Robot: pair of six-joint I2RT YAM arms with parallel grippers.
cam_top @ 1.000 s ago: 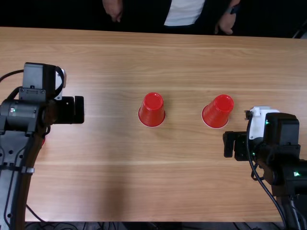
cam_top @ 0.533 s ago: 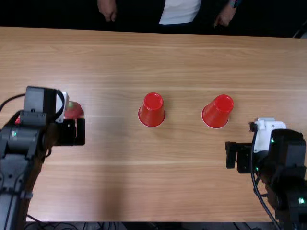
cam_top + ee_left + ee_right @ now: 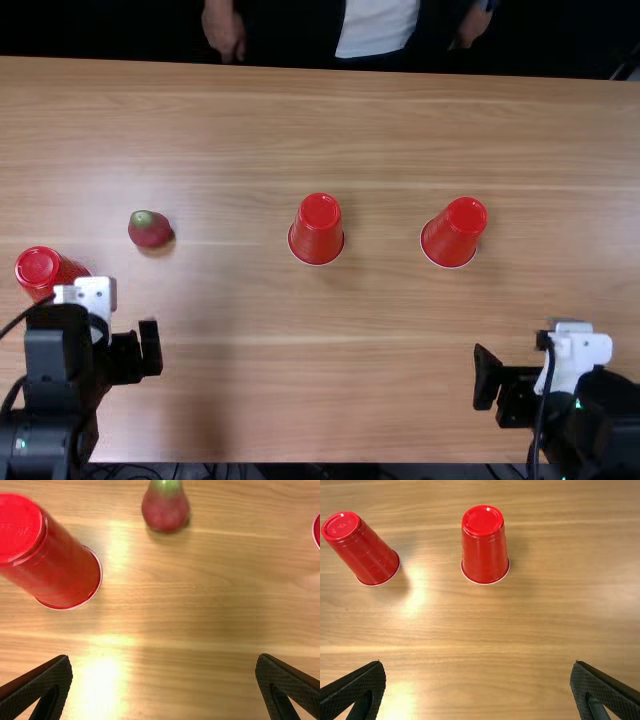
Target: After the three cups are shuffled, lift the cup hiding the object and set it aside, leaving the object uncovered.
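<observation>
Cup (image 3: 38,268) partly behind the left arm (image 3: 60,370), object (image 3: 150,229) nearby.

Left to right on the desk (image 3: 400,120): left cup (image 3: 40,270), object (image 3: 150,229), middle cup (image 3: 317,230), right cup (image 3: 455,233), all apart.

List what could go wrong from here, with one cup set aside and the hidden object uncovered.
1. The set-aside cup stands close beside the left arm's wrist; a sideways move of that arm could tip it.
2. The red and green object lies loose on the table and looks rounded, so a knocked cup might send it rolling.
3. The left gripper is open and faces both; a forward move could push either.
</observation>
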